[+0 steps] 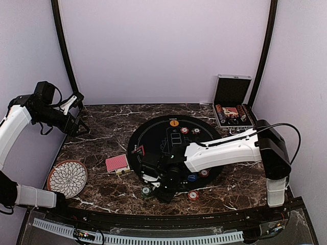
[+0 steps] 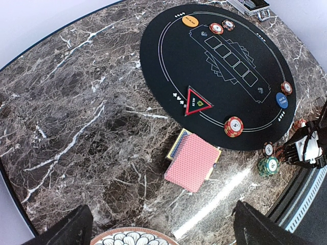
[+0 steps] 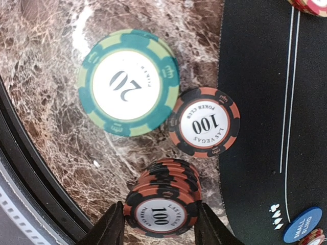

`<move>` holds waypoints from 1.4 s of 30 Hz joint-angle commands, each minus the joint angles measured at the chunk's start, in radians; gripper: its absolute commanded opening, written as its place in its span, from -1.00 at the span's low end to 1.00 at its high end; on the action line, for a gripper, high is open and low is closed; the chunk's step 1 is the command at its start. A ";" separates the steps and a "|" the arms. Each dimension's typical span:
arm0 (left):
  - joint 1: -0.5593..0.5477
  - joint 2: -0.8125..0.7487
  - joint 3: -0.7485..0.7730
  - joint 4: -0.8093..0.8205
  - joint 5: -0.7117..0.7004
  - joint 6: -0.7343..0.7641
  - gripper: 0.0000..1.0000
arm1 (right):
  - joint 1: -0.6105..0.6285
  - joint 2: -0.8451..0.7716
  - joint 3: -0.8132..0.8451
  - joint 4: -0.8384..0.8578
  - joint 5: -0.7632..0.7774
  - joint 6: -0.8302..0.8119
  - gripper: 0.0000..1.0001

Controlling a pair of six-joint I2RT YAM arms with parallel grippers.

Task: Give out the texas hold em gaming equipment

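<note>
My right gripper [image 3: 161, 227] is shut on a stack of orange-and-black "100" chips [image 3: 163, 201], one finger on each side, over the marble beside the edge of the black round mat [image 3: 255, 102]. A green "20" chip stack [image 3: 127, 89] and a single "100" chip [image 3: 204, 122] lie just beyond it. In the top view the right gripper [image 1: 164, 190] is at the mat's near-left edge. The red-backed card deck [image 2: 193, 161] lies left of the mat. An orange button disc [image 2: 190, 21] and a blue one [image 2: 281, 100] lie on the mat. My left gripper [image 2: 163, 232] is open, empty and high at the left.
A white flower-patterned plate [image 1: 67, 178] sits near the left front. The open chip case [image 1: 232, 109] stands at the back right. A red triangular marker [image 2: 196, 101] and several small chip stacks [image 2: 233, 126] sit on the mat [image 1: 153, 138]. A raised rail runs along the table's front edge.
</note>
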 commanded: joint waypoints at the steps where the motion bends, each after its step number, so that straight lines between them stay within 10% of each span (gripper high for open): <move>1: 0.004 -0.029 0.011 -0.025 0.005 0.010 0.98 | 0.006 0.005 0.033 0.010 0.027 -0.001 -0.13; 15: 0.002 -0.031 0.010 -0.024 0.006 0.007 0.98 | 0.006 -0.024 0.075 -0.037 0.060 0.005 -0.65; 42: 0.003 -0.037 0.004 -0.022 0.006 0.010 0.97 | -0.280 0.243 0.428 0.003 0.085 0.016 -0.68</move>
